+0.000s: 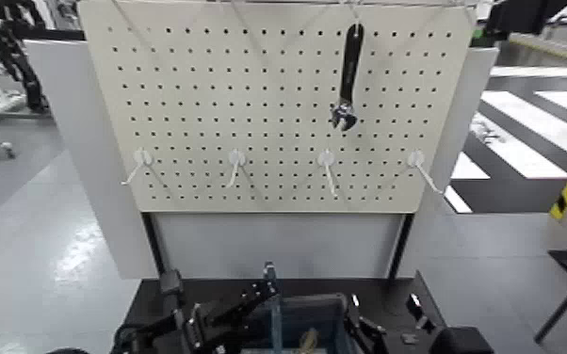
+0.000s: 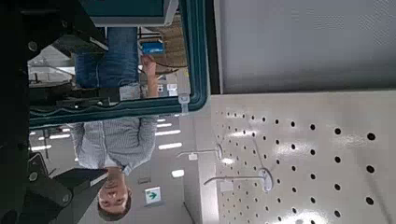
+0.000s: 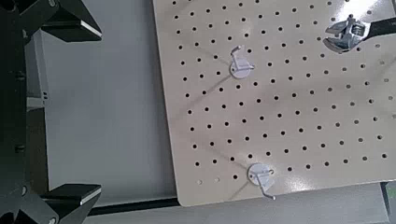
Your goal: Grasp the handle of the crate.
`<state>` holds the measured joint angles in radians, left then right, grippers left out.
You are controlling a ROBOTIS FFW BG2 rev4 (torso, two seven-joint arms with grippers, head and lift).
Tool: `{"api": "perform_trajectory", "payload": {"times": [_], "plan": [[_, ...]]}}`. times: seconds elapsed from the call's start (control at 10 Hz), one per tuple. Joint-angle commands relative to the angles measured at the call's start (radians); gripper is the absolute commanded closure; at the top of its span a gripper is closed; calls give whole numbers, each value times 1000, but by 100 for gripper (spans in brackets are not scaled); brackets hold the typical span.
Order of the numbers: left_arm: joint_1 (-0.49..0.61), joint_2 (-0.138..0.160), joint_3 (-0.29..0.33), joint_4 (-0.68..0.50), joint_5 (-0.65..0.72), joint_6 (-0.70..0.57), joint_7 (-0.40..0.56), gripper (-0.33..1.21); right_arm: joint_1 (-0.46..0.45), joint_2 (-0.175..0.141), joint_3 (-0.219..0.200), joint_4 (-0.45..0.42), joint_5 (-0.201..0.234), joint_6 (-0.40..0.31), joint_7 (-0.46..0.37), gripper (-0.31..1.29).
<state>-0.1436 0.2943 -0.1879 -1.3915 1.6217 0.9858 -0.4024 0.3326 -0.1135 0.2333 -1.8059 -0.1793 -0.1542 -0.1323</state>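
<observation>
Handle stood upright over the crate rim, long axis vertical, left gripper just beside it and nearer than your right gripper; right's fingers were spread, holding nothing, left's state unclear.

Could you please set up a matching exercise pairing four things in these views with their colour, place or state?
Things:
1. wrench
2. crate
3. hooks
4. right end effector

Descriptions:
A. white, in a row
B. open, holding nothing
C. hangs high on the pegboard
D. dark blue-grey, below the pegboard

Pairs: 1-C, 2-D, 3-A, 4-B
</observation>
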Motion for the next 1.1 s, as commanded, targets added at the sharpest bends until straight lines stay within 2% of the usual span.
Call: {"api": "perform_trajectory", "payload": {"times": [0.1, 0.2, 0.3, 0.4, 0.9, 1.1], "plan": [[-28, 0, -33, 34, 0, -3, -18, 64, 0, 0, 0, 0, -2, -4, -1, 15], [-31, 0, -41, 42, 0, -3, -29, 78, 0, 0, 0, 2, -2, -5, -1, 15], [-36, 0, -47, 48, 0, -3, -35, 105, 0, 0, 0, 2, -5, -5, -1, 15], [-34, 0, -42, 48, 0, 1, -35, 118, 0, 0, 0, 2, -5, -7, 0, 15], [-20, 0, -28, 22, 1, 53, -36, 118, 2, 0, -3, 2, -8, -5, -1, 15], [-4, 13, -11, -44, 1, 80, -36, 118, 2, 2, -3, 2, -8, -4, -1, 15]]}}
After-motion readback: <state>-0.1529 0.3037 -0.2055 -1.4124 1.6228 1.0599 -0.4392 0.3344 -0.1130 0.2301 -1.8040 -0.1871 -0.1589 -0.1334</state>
